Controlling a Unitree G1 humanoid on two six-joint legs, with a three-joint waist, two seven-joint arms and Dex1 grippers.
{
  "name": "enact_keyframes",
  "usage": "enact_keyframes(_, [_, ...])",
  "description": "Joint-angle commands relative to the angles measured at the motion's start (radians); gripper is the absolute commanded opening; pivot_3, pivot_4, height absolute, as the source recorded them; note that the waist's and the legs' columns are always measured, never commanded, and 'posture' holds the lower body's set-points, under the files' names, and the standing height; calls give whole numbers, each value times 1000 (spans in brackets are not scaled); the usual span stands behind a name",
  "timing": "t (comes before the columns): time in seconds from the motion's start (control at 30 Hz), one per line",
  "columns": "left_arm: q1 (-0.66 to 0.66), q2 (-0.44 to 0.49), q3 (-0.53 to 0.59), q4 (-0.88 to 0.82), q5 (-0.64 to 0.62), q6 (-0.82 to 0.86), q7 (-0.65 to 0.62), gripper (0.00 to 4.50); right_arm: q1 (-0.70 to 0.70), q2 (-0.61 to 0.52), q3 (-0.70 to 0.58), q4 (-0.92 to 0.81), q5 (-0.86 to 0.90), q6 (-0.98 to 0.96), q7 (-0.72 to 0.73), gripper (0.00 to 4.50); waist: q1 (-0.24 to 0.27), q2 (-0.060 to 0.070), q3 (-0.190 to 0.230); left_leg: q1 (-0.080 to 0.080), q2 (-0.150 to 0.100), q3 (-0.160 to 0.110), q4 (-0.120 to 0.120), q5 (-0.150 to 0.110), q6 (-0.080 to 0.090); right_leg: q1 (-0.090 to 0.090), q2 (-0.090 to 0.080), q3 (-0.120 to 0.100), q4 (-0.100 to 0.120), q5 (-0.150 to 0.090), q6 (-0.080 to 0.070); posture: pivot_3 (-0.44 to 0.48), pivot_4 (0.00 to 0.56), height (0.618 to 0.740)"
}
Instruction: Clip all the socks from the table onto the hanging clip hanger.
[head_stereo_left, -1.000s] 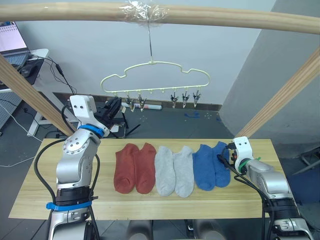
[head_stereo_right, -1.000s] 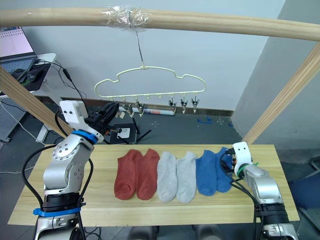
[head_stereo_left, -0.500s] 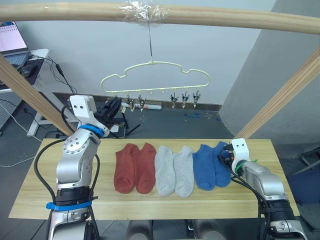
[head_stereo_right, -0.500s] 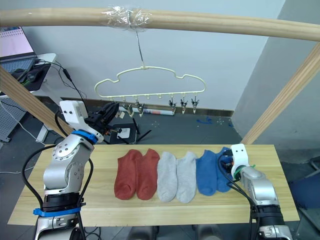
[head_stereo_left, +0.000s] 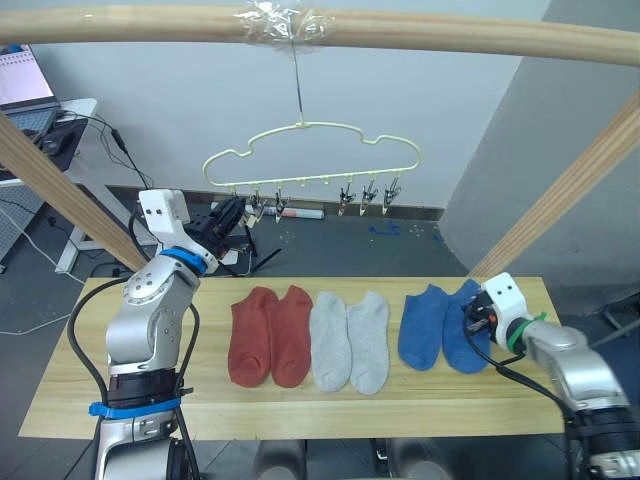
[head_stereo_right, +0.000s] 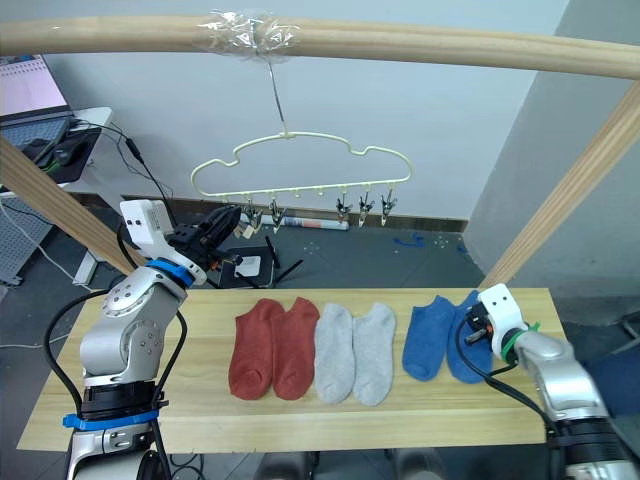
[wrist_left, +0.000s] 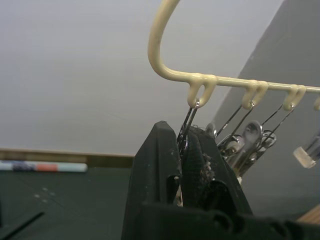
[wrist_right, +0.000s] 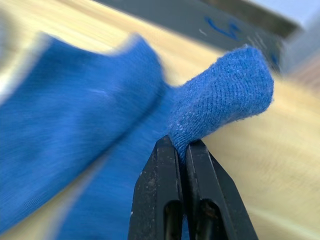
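The right gripper (wrist_right: 181, 150) pinches the edge of the outer blue sock (head_stereo_left: 468, 335) at the right of the head view, its fingers pressed together on a fold of the cloth. That sock lies against its partner blue sock (head_stereo_left: 421, 325) on the table (head_stereo_left: 300, 395). A gap of bare wood separates the blue pair from the two grey socks (head_stereo_left: 348, 340) at the centre, and the two rust-red socks (head_stereo_left: 270, 335) lie just left of those, touching them.

The left gripper (wrist_left: 184, 145), raised at the upper left of the table, is closed on the leftmost metal clip (wrist_left: 189, 117) of the clip hanger (head_stereo_left: 310, 150). The hanger hangs from a wooden pole (head_stereo_left: 420, 30) across the top of the frame, its other clips (head_stereo_left: 368, 197) dangling free. Slanted poles (head_stereo_left: 560, 195) frame both sides; a desk with cables (head_stereo_left: 90, 125) stands at far left.
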Motion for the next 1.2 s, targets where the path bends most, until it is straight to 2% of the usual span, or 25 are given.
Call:
enact_keyframes(0.03, [4, 27, 16, -15, -32, 30, -30, 54, -20, -31, -18, -149, 132, 127, 101, 15, -7, -1, 0, 0, 1, 0, 0, 0, 0, 0, 1, 0, 0, 0, 0, 42, 230, 740])
enact_keyframes(0.2, [-13, 18, 33, -18, -59, 58, -16, 54, -46, -82, -22, -226, 195, 206, 148, 15, -2, -1, 0, 0, 0, -1, 1, 0, 0, 0, 0, 0, 0, 0, 0, 52, 225, 740])
enact_keyframes(0.37, [-12, 28, 56, -47, -146, 154, -21, 54, -140, -95, -30, -363, 391, 376, 210, 15, -4, -1, 0, -1, -1, -1, 1, 0, 0, 1, -1, 0, -1, 0, 0, 59, 219, 740])
enact_keyframes(0.5, [-24, 25, 91, -64, -244, 248, -7, 54, -207, -7, 7, -396, 466, 437, 159, 15, -3, -1, 1, -1, 0, -3, 1, 0, 0, 1, 0, -3, 0, 0, 0, 60, 216, 740])
enact_keyframes(0.67, [-56, 14, 153, -70, -413, 395, 46, 54, -281, 161, 129, -360, 444, 429, 66, 15, -2, -2, 1, -2, 0, -4, 1, 0, 0, 0, 0, -3, 0, 0, 0, 68, 211, 740])
enact_keyframes(0.87, [-95, -8, 243, -58, -637, 512, 143, 54, -390, 367, 251, -201, 377, 341, 2, 15, -2, -2, 1, -2, 0, -4, 1, 2, -3, 0, -1, -4, 0, 3, -4, 68, 211, 740])
enact_keyframes(1.2, [-69, -9, 236, -106, -749, 536, 222, 54, -531, 585, 237, -6, 393, 305, -17, 15, 11, -3, 1, -5, 0, -7, 0, 3, -5, -2, -1, -7, 0, 3, -6, 115, 228, 740])
